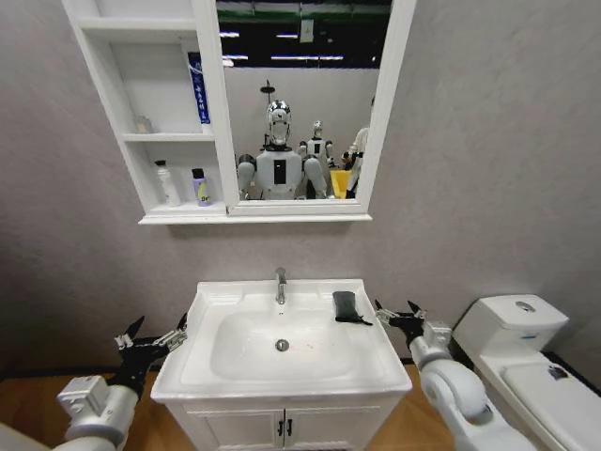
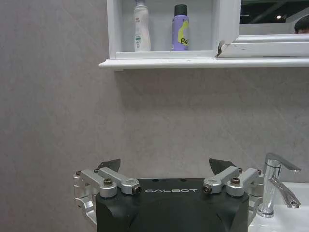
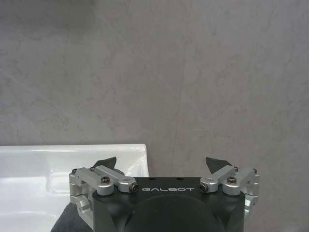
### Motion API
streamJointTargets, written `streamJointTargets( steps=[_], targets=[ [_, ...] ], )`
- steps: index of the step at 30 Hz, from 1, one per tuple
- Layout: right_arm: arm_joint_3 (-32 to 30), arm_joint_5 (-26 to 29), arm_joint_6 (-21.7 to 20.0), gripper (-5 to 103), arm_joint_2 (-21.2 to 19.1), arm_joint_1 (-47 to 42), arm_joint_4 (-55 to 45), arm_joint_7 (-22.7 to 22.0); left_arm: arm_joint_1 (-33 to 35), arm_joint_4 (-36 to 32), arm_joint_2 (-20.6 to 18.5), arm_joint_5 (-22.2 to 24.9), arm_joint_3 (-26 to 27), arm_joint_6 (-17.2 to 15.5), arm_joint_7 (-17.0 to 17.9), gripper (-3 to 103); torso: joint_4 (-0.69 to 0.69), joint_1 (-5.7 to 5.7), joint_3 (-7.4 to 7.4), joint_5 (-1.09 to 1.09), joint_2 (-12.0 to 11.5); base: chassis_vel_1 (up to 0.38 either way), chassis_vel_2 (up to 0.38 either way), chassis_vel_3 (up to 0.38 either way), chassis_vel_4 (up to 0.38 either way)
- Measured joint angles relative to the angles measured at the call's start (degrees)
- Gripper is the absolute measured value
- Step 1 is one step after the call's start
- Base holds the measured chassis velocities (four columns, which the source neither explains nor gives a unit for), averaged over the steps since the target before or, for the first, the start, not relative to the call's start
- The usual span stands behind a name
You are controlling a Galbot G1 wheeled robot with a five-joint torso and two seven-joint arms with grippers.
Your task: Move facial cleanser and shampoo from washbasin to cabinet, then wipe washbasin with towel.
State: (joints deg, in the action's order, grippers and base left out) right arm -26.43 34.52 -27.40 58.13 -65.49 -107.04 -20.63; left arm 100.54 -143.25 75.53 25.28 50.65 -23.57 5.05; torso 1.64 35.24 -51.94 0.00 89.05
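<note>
The facial cleanser and shampoo stand side by side on the lowest shelf of the cabinet (image 1: pixel 150 202): a white bottle (image 1: pixel 167 183) (image 2: pixel 140 26) and a purple bottle with a black cap (image 1: pixel 200 186) (image 2: pixel 180 28). The white washbasin (image 1: pixel 282 381) has a chrome tap (image 1: pixel 280 285) (image 2: pixel 275 186). The dark towel (image 1: pixel 346 306) (image 3: pixel 67 220) lies folded on the basin's back right corner. My left gripper (image 1: pixel 150 335) (image 2: pixel 165 165) hangs open beside the basin's left edge. My right gripper (image 1: pixel 399 315) (image 3: pixel 161 162) is open just right of the towel, holding nothing.
A white toilet (image 1: pixel 512 329) stands close on the right, beside my right arm. Under the basin is a white two-door vanity (image 1: pixel 282 427). A blue pack (image 1: pixel 199 89) and a small item (image 1: pixel 143 124) sit on the middle shelf. The mirror (image 1: pixel 296 103) adjoins the shelves.
</note>
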Motion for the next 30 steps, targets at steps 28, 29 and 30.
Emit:
streamJointTargets(
  steps=[28, 29, 30],
  targets=[
    [21.09, 23.51, -14.92, 100, 2.01, 27.78, 21.95, -13.06, 0.0, 0.01, -0.01, 0.0, 0.0, 0.02, 0.0, 100, 0.0, 0.02, 0.0, 0.0, 0.0, 0.0, 0.0, 0.0, 0.0],
    [21.09, 23.51, -14.92, 100, 2.01, 27.78, 21.95, -13.06, 0.0, 0.01, -0.01, 0.0, 0.0, 0.02, 0.0, 100, 0.0, 0.02, 0.0, 0.0, 0.0, 0.0, 0.0, 0.0, 0.0],
    [21.59, 24.01, -14.98, 100, 2.35, 28.32, 22.52, -13.35, 0.0, 0.01, -0.01, 0.0, 0.0, 0.02, 0.0, 100, 0.01, 0.02, 0.0, 0.0, 0.0, 0.0, 0.0, 0.0, 0.0]
  ],
)
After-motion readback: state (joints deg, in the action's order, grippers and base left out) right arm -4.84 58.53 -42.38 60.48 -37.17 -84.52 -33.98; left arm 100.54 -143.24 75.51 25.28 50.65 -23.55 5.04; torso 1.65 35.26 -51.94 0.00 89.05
